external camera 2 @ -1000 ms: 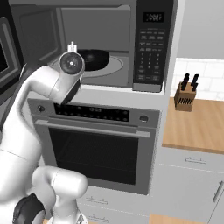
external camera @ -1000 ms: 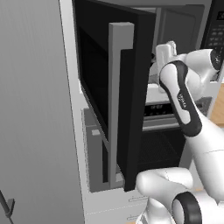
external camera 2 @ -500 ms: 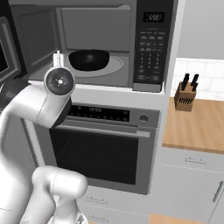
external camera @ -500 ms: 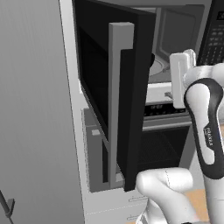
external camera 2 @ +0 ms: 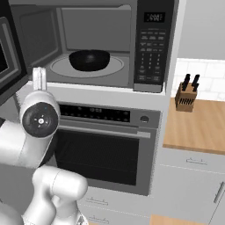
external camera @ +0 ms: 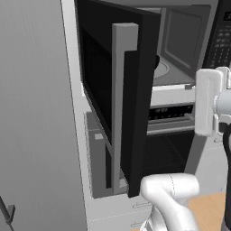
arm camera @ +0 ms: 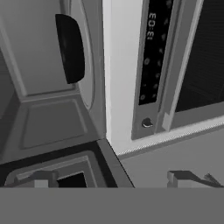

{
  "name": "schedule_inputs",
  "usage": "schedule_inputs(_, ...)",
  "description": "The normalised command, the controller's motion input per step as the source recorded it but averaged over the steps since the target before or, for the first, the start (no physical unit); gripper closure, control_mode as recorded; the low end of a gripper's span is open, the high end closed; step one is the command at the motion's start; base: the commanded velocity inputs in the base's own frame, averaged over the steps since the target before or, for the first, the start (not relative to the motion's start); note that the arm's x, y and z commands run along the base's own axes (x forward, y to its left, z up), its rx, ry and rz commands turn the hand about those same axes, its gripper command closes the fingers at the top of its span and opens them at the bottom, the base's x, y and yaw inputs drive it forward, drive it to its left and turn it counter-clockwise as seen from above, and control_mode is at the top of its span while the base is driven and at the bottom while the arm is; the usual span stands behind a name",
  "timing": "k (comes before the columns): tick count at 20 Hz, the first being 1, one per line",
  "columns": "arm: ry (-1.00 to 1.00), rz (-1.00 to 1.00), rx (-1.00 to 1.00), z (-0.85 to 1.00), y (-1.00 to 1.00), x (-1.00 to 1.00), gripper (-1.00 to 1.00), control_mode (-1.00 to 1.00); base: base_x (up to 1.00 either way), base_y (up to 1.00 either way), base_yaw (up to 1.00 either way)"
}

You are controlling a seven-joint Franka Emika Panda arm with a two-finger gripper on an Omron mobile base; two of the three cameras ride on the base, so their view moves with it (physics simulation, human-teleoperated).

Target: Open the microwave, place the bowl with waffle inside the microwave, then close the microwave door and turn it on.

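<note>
Start with the microwave point(external camera 2: 94, 44): you see it standing open, its grey cavity exposed above the oven point(external camera 2: 103, 145). The door point(external camera: 117, 99) is swung out wide toward the base, edge-on in the left base view, with its long grey handle point(external camera: 121, 108) facing you. It has not moved over the last second, so the closing step has not begun.

The arm is what has changed. A second ago its hand was up at the mouth of the cavity, close to the bowl; half a second ago it was already drawing away; now it has backed out and dropped to about the level of the oven's control strip, clear of the opening. The hand view looks from there along the microwave's lower front edge.

The bowl point(external camera 2: 89, 59) sits on the turntable point(external camera 2: 87, 67), roughly centred, well inside the cavity and touched by nothing. You cannot see into it from here, so the waffle cannot be confirmed.

The pincer point(arm camera: 118, 178) is spread wide and empty, with one fingertip at each bottom corner of the hand view.

So judge the placing done. What remains is to swing round to the outer face of the door, push it shut, then reach the keypad point(external camera 2: 151, 52) on the right.
</note>
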Motion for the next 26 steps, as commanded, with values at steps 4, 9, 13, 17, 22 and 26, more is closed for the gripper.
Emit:
schedule_inputs(4,-0.18,0.00,0.07,-0.03,0.64,-1.00,-1.00,-1.00,0.00,0.00,0.00)
schedule_inputs(9,-0.24,0.00,0.10,-0.13,0.20,-1.00,-1.00,-1.00,0.00,0.00,0.00)
schedule_inputs(13,-0.32,0.00,0.11,-0.49,0.00,-1.00,-1.00,-1.00,0.00,0.00,0.00)
schedule_inputs(17,-0.40,0.00,0.11,-0.87,0.36,-1.00,-1.00,-1.00,0.00,0.00,0.00)
schedule_inputs(22,-0.53,0.00,0.16,-1.00,0.55,-1.00,-1.00,-1.00,0.00,0.00,0.00)
schedule_inputs(26,-0.57,-0.11,0.28,-1.00,0.81,-1.00,-1.00,-1.00,0.00,0.00,0.00)
